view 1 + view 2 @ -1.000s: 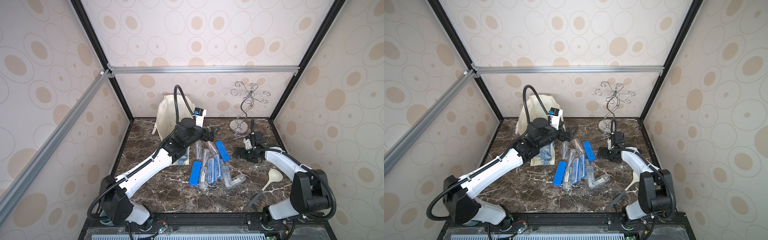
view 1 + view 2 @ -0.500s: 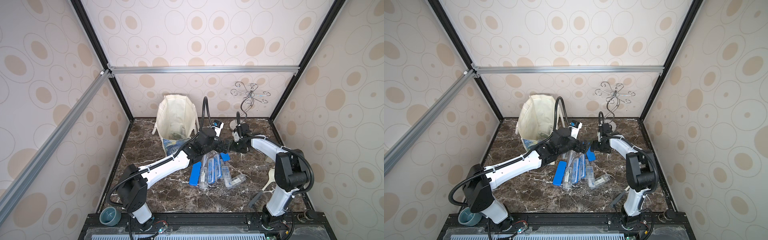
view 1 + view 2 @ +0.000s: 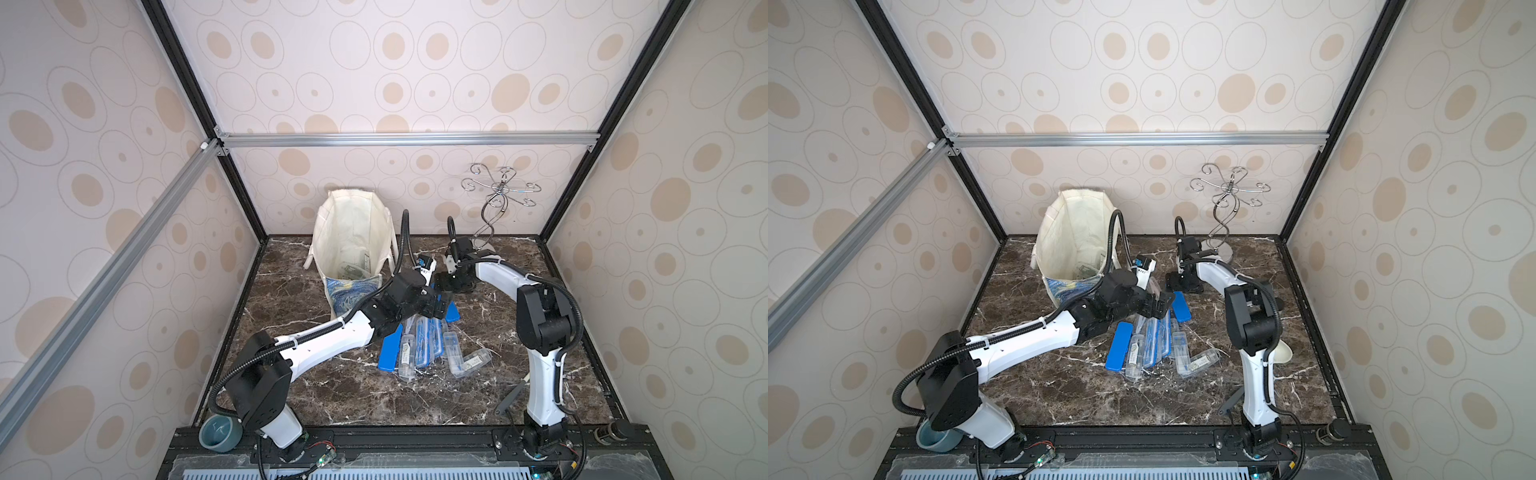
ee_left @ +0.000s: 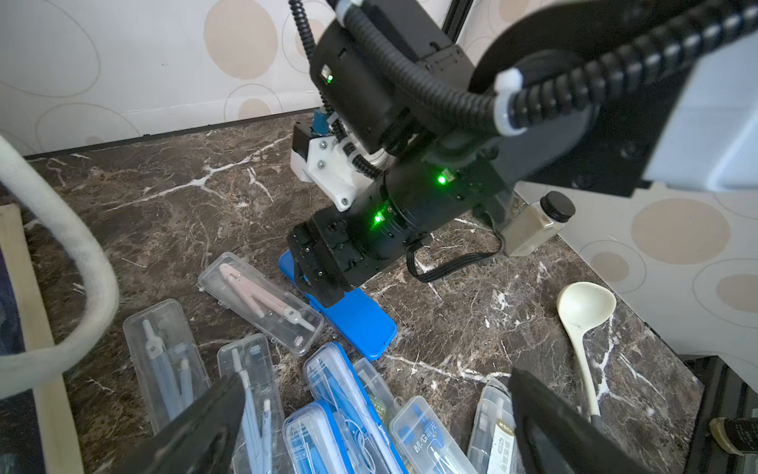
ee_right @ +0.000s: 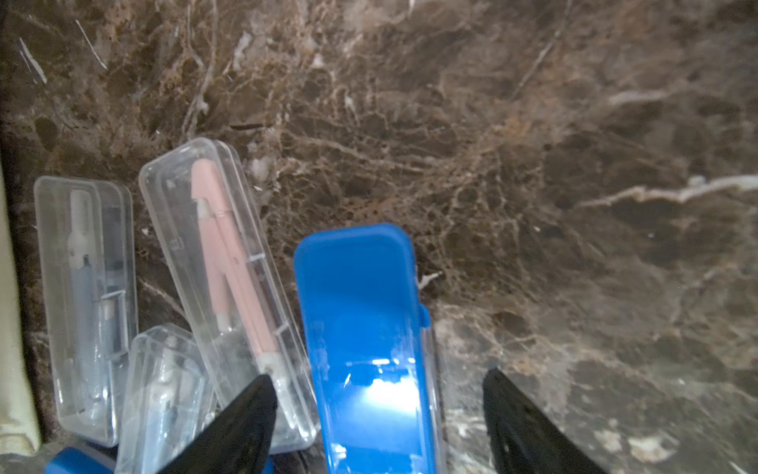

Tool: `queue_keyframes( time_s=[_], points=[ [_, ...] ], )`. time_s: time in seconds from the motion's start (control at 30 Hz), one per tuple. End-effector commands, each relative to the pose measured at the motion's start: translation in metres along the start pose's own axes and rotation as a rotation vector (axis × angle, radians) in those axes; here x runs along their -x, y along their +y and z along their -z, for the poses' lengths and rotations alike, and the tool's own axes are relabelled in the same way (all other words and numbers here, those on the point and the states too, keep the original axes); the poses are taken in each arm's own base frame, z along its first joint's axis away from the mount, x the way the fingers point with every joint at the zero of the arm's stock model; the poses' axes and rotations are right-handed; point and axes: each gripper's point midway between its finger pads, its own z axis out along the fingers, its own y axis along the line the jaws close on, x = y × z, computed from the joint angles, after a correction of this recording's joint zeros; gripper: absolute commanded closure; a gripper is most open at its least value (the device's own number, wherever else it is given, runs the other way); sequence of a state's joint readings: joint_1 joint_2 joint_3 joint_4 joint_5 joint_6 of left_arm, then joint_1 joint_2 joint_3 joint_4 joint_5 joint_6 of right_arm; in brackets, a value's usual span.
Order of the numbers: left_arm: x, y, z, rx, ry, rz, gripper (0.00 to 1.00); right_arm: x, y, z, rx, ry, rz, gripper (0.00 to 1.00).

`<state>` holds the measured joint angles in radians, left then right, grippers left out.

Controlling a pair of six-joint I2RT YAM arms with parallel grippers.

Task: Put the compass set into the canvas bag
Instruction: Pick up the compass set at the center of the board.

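Two right fingers (image 5: 242,422) astride blue case (image 5: 361,312)

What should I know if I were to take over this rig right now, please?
Left end effector: open, empty, over the pile of compass cases.
Right end effector: open, jaws either side of the blue case, not yet gripping.
Canvas bag: upright at the back, mouth open; a few items lie at its bottom.
Done: nothing in hand yet. Left: grip the blue case, lift it, drop it in the bag.
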<state>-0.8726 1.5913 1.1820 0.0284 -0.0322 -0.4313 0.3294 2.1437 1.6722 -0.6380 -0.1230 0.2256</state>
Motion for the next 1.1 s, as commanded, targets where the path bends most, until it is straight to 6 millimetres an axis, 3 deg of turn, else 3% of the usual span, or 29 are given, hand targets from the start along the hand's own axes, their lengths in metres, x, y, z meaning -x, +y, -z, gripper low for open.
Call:
queue_keyframes(
  time_s=[0.0, 0.37, 0.43, 0.63, 0.7, 0.93, 1.07],
  points=[
    [0.02, -0.005, 0.014, -0.007, -0.061, 0.02, 0.0, -0.005, -0.005, -0.009, -0.074, 0.04, 0.034, 0.2],
    [0.017, -0.005, 0.01, -0.005, -0.049, 0.013, 0.0, -0.011, -0.039, -0.027, -0.266, 0.06, 0.016, 0.26],
    [0.016, -0.005, 0.008, -0.006, -0.047, 0.014, 0.0, -0.014, -0.044, -0.027, -0.293, 0.065, 0.014, 0.3],
    [0.014, -0.006, 0.003, -0.01, -0.034, 0.013, 0.0, -0.023, -0.042, -0.029, -0.268, 0.071, 0.008, 0.47],
    [0.012, -0.006, 0.0, -0.007, -0.027, 0.014, 0.0, -0.025, -0.038, -0.028, -0.242, 0.068, 0.0, 0.48],
    [0.006, -0.002, -0.008, 0.015, -0.004, 0.022, 0.0, -0.013, -0.028, -0.008, -0.177, 0.002, -0.036, 0.5],
    [0.005, -0.002, -0.009, 0.014, -0.007, 0.024, 0.0, 0.0, -0.024, 0.021, -0.132, -0.073, -0.061, 0.5]
  ],
)
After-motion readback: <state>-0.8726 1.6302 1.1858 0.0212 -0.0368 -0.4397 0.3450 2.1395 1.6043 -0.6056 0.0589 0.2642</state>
